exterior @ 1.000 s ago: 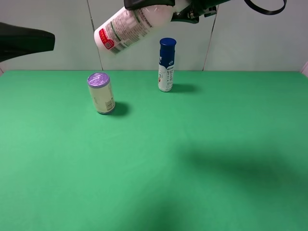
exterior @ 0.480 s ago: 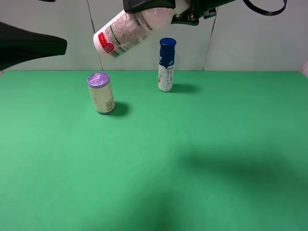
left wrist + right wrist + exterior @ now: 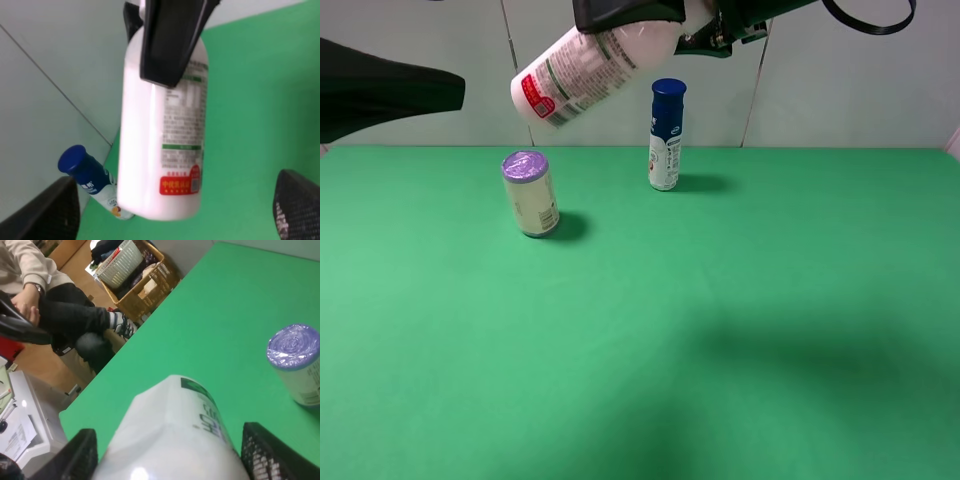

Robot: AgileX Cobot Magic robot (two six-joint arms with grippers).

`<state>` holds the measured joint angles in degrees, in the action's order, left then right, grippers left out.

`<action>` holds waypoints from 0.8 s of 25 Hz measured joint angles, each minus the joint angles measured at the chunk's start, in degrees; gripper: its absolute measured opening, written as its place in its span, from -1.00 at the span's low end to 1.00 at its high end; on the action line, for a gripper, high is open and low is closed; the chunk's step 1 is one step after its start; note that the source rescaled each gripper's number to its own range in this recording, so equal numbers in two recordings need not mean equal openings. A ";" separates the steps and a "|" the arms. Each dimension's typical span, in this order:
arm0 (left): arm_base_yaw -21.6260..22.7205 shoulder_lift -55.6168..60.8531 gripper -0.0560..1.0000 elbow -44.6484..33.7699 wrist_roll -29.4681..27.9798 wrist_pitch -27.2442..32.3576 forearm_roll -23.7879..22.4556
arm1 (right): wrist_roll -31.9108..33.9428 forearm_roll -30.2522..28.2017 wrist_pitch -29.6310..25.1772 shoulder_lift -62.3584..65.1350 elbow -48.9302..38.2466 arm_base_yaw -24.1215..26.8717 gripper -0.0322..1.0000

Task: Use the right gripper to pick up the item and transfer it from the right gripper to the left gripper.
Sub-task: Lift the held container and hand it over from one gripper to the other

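Note:
The item is a large white bottle (image 3: 585, 65) with a green and red label, held tilted in the air high above the back of the green table (image 3: 720, 330). My right gripper (image 3: 638, 12) is shut on its upper end; in the right wrist view the bottle (image 3: 175, 430) fills the space between the fingers (image 3: 80, 455). My left gripper (image 3: 445, 92) is open at the left, short of the bottle's base. In the left wrist view the bottle (image 3: 165, 130) hangs ahead, between the spread fingertips (image 3: 50, 210), not touching them.
A cream can with a purple lid (image 3: 530, 193) stands at the back left of the table. A small bottle with a blue cap (image 3: 666, 135) stands at the back centre. Past the table's edge are a seated person (image 3: 45, 305) and wicker baskets (image 3: 140, 275).
My left gripper has moved right, toward the bottle's base. The right gripper and the bottle have shifted very slightly left.

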<state>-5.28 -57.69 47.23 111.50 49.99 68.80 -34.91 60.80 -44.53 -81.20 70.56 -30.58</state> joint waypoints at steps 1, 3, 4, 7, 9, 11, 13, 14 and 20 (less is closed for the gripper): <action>0.00 0.00 0.11 0.00 0.00 0.00 0.05 | 0.00 0.00 0.00 0.00 0.00 0.00 -0.83; 0.00 0.00 0.11 0.00 0.00 0.00 0.04 | 0.00 -0.07 -0.05 0.00 0.00 0.00 -0.83; 0.00 0.00 0.11 0.00 0.00 -0.06 0.24 | 0.00 -0.32 -0.05 0.00 0.00 0.00 -0.83; 0.00 0.00 0.11 0.05 0.00 0.00 0.54 | 0.00 -1.48 0.04 0.00 0.00 0.00 -0.83; 0.00 -0.13 0.11 0.05 0.00 0.00 0.54 | 0.84 -3.77 0.09 0.00 0.00 0.00 -0.83; 0.00 -0.82 0.11 0.05 0.00 0.35 0.54 | 1.68 -5.45 0.09 0.00 0.00 0.00 -0.83; -0.05 -2.49 0.11 0.05 0.00 1.33 0.67 | 2.47 -7.18 0.00 0.00 0.00 0.00 -0.83; -0.33 -3.34 0.11 0.05 0.00 1.33 0.67 | 2.59 -7.91 0.00 0.00 0.00 0.00 -0.83; -5.73 -8.08 0.11 0.05 1.34 -1.73 0.61 | 4.16 -11.33 0.34 -1.27 -0.49 0.00 -0.83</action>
<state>-11.00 -65.76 47.28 112.84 48.25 69.41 -30.75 49.47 -44.19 -82.47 70.07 -30.58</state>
